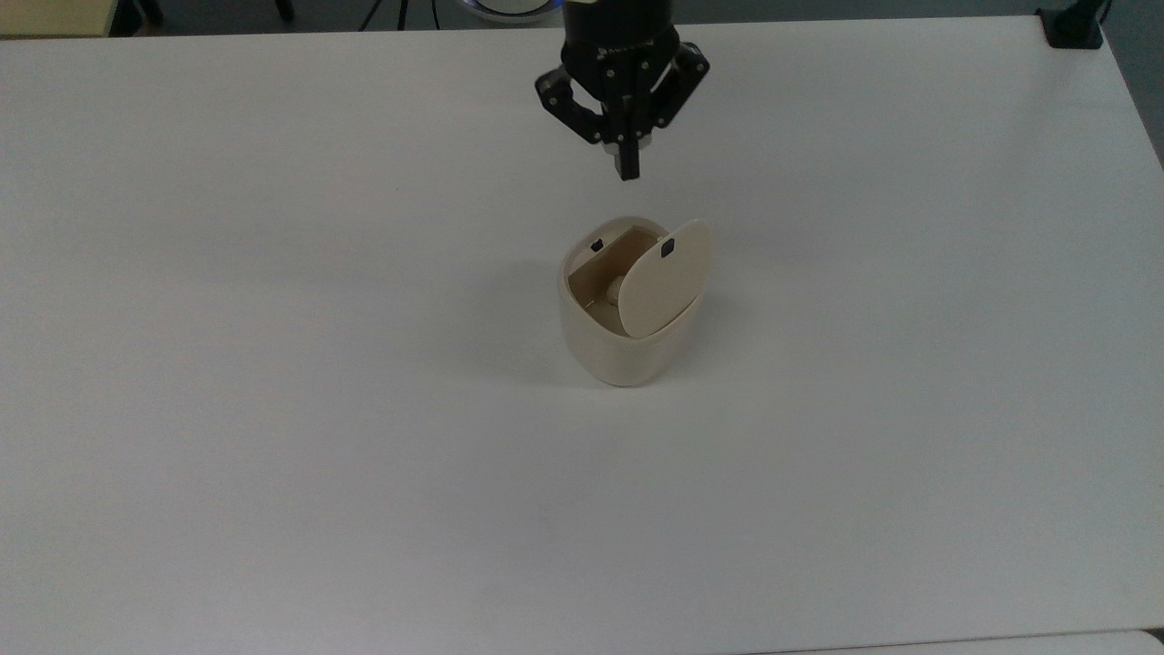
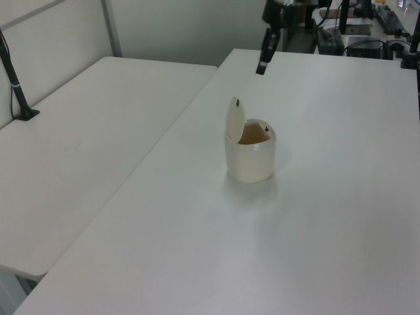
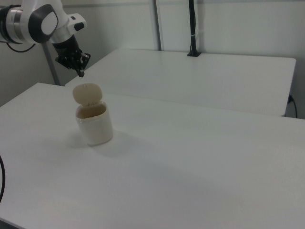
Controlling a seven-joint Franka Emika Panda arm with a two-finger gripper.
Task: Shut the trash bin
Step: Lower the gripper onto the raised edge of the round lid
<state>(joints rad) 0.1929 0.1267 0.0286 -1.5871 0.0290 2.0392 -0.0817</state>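
The white table [image 1: 273, 409] spreads wide under me. The trash bin [image 1: 627, 350] stands near its middle in the top view, its lid [image 1: 664, 277] hinged upright and the mouth open. My gripper [image 1: 627, 170] hangs at 12 o'clock from the bin, clear of it, its 2 fingers pressed together, holding nothing.

Hand [image 1: 627, 170] aloft, fingers together, downward
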